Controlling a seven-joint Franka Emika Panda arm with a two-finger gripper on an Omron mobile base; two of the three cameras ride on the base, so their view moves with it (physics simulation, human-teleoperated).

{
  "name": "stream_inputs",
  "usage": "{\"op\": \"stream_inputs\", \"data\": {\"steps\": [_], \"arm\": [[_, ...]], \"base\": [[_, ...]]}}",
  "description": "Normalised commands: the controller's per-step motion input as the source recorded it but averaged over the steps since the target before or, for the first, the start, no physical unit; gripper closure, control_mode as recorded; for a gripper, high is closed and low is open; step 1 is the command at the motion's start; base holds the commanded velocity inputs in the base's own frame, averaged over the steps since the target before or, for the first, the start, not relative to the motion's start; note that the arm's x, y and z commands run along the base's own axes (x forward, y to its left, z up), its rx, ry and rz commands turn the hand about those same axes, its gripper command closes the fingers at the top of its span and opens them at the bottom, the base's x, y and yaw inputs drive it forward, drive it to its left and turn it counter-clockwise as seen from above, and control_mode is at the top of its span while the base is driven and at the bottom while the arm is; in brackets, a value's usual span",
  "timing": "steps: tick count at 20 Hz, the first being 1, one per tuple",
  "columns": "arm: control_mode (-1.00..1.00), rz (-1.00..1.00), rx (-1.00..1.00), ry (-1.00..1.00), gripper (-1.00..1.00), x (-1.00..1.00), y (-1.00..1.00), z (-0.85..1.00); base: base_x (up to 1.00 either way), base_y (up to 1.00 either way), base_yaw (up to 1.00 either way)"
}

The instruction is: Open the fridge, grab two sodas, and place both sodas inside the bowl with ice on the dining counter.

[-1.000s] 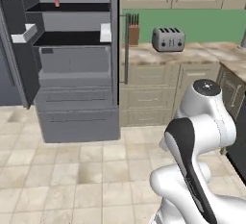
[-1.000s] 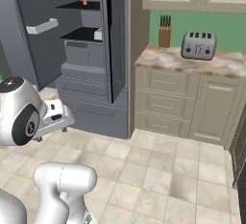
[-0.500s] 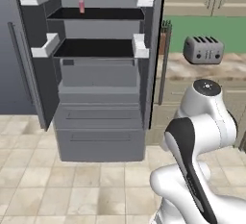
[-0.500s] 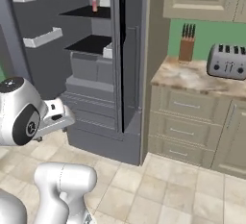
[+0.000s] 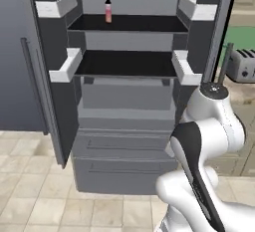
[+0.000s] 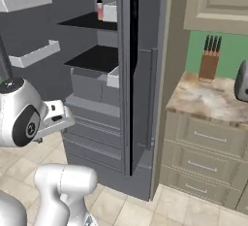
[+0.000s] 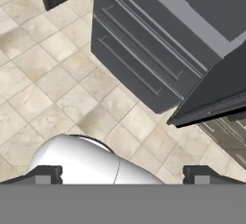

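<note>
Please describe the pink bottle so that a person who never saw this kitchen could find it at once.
Look into the open grey fridge and find its upper black shelf. The pink bottle stands upright there, left of centre, slim with a black cap, the shelf's one coloured thing.

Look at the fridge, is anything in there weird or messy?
Nothing is spilled or tipped. The fridge stands wide open, and the pink bottle stands upright, alone on the top shelf. The other shelves look bare.
</note>
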Motion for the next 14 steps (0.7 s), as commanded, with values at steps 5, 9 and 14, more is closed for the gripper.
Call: {"op": "stream_inputs", "data": {"steps": [5, 9, 14], "arm": [[1.00, 0.00, 0.00, 0.00, -1.00, 0.00, 0.00, 0.00], [1.00, 0.00, 0.00, 0.00, -1.00, 0.00, 0.00, 0.00], [1.00, 0.00, 0.00, 0.00, -1.00, 0.00, 0.00, 0.00]], "base": [[0.64, 0.54, -0.03], [0.42, 0.52, -0.13], [0.38, 0.02, -0.17]]}}
